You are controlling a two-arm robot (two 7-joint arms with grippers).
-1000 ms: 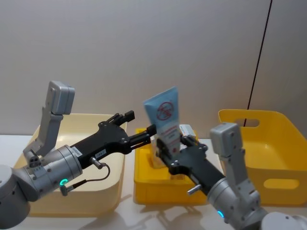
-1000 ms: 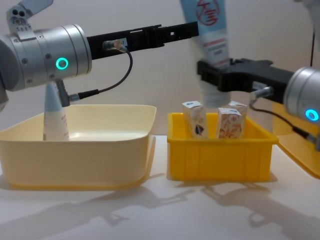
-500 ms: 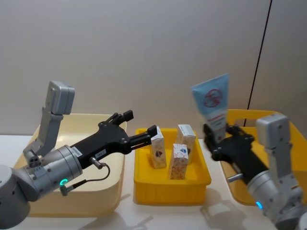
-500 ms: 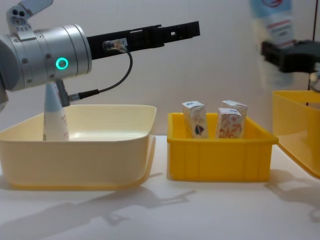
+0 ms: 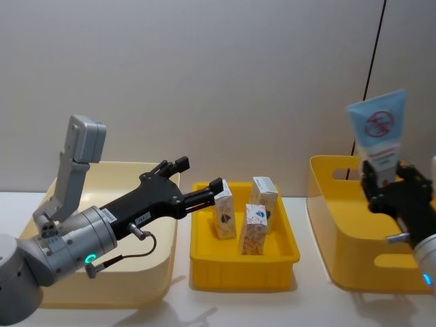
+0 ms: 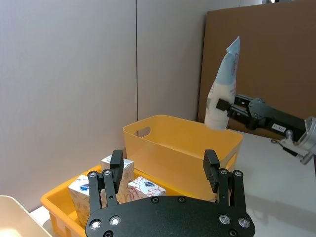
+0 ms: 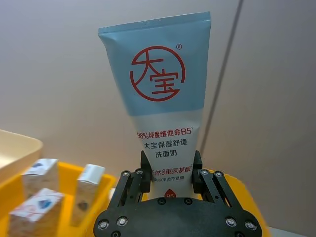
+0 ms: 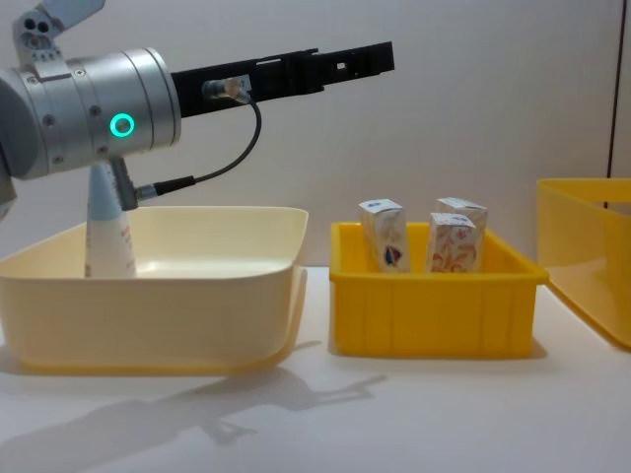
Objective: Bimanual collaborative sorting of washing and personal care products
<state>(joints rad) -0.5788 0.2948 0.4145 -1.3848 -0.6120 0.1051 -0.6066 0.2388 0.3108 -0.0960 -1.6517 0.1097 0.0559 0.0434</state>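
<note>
right hand point(image 5: 385, 187) pinches the tall pale-blue squeeze tube point(image 5: 379, 136) over the large yellow plastic bin point(image 5: 340, 225); lower deep before releasing. left hand point(image 5: 199, 174) spread, centre-left.

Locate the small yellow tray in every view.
Head: small yellow tray centre, low.
Chest: tray right of centre.
Left wrist: tray just beyond the open left tool.
Right wrist: tray beyond the right tool gripping the tube.
Shared landmark: three cartons inside it.

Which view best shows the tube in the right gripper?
Right wrist view: the pale-blue tube stands upright, label legible, jaws of the right gripper clamping its lower end. Head view shows it smaller, by the large yellow bin; left wrist view, distant and edge-on.
</note>
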